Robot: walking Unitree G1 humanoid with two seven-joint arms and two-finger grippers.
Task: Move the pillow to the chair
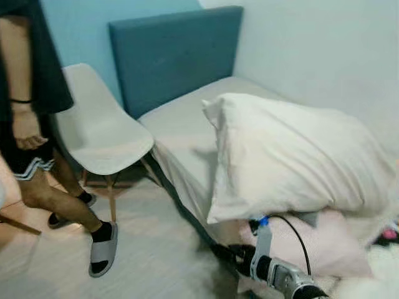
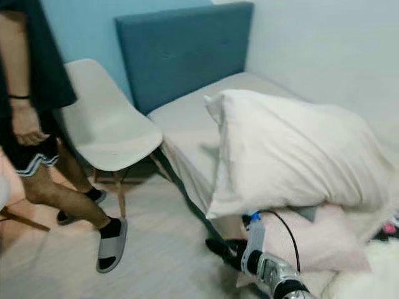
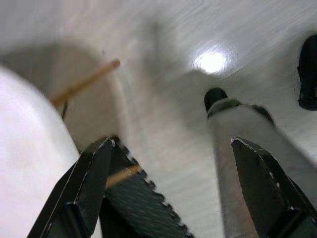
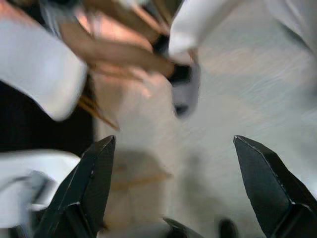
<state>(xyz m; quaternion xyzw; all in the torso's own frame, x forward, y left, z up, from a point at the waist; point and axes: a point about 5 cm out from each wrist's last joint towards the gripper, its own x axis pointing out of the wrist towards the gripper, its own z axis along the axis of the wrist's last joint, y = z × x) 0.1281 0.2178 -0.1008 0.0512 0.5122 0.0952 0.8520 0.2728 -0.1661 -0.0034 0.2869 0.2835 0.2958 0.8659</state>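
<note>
You've got the left gripper (image 3: 168, 163) with its two black fingers (image 3: 86, 188) spread wide apart, nothing between them, pointing at pale wood-look floor (image 3: 163, 49) with a bright glare spot. A silvery blurred cylinder (image 3: 242, 144), maybe robot hardware, sits by one finger, and a thin wooden leg (image 3: 84, 82) crosses near a white curved shape (image 3: 25, 148).

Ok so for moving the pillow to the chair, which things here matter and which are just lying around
Part of the job:
- white pillow, on the bed
- white chair, beside the bed
- right hand, open, low by the bed edge

Just there:
- bed with blue headboard
- pink pillow under the white one
- person standing by the chair
- grey slipper
</note>
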